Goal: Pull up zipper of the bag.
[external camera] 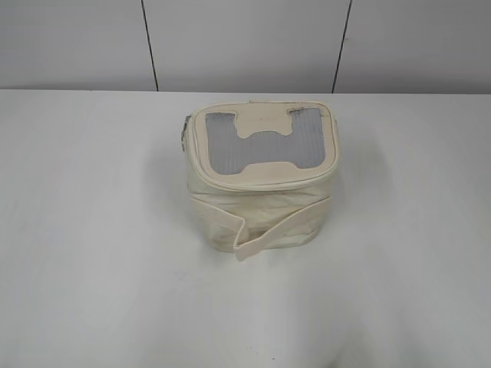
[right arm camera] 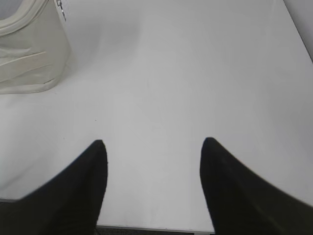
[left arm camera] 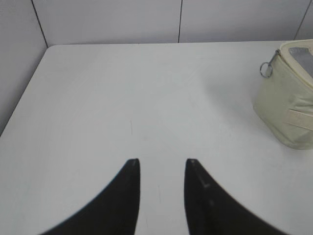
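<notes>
Both pincers (left arm camera: pixel 162 164) (right arm camera: pixel 154 144) gape empty, well apart from bag (external camera: pixel 261 176).

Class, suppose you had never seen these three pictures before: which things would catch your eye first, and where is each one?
First, the cream bag, alone at the middle of the white table, its grey mesh window facing up. Next, a silver ring pull hanging at the bag's upper corner in the left wrist view. Last, the dark fingers of both grippers, spread apart over bare table, away from the bag.

cream bag (external camera: pixel 261 180) upright — zipper (external camera: pixel 265 187) shut
</notes>
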